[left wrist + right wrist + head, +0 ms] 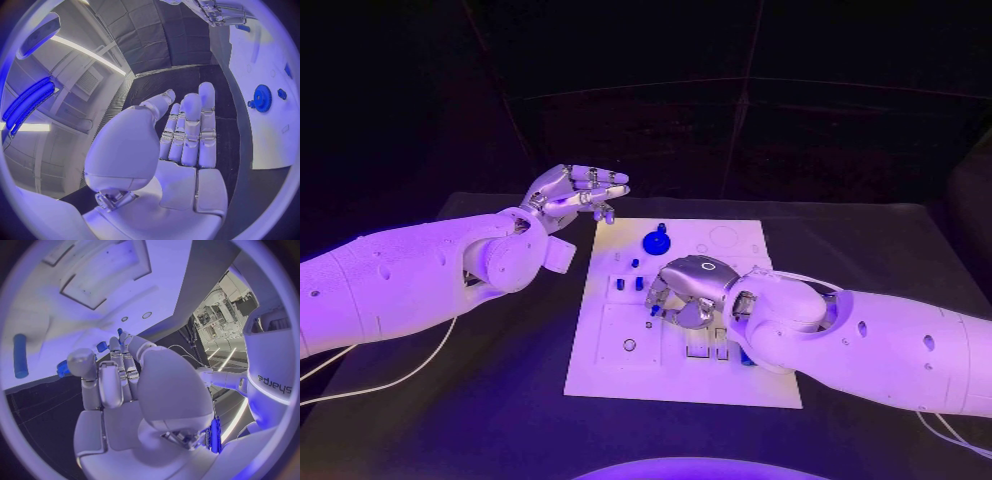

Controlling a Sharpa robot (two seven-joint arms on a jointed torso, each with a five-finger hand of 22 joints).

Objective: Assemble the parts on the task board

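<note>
Right hand (687, 293) hovers low over the middle of the white task board (620, 365), knuckles up and fingers curled downward toward the plate; the fingertips pinch a small blue part, seen between them in the head view, and the right wrist view shows only small blue pieces (102, 346) close by the fingertips. Left hand (571, 195) stands off the board's far-left corner, at about ten o'clock from the right hand, flat and empty with its fingers (190, 130) straight and pressed side by side. The blue gear (656, 242) sits on the board at roughly eleven o'clock from the right hand and about four o'clock from the left, well apart from the left hand's fingertips, so the right hand is the nearer one to it. Small blue pegs (630, 283) lie at nine o'clock from the right hand, close to its fingers. A blue cylinder (20, 362) lies flat on the board in the right wrist view, well apart from the fingertips. My judgement is that the coming move turns on the pegs: they lie just left of the right hand, so it needs only a short sideways reach.
</note>
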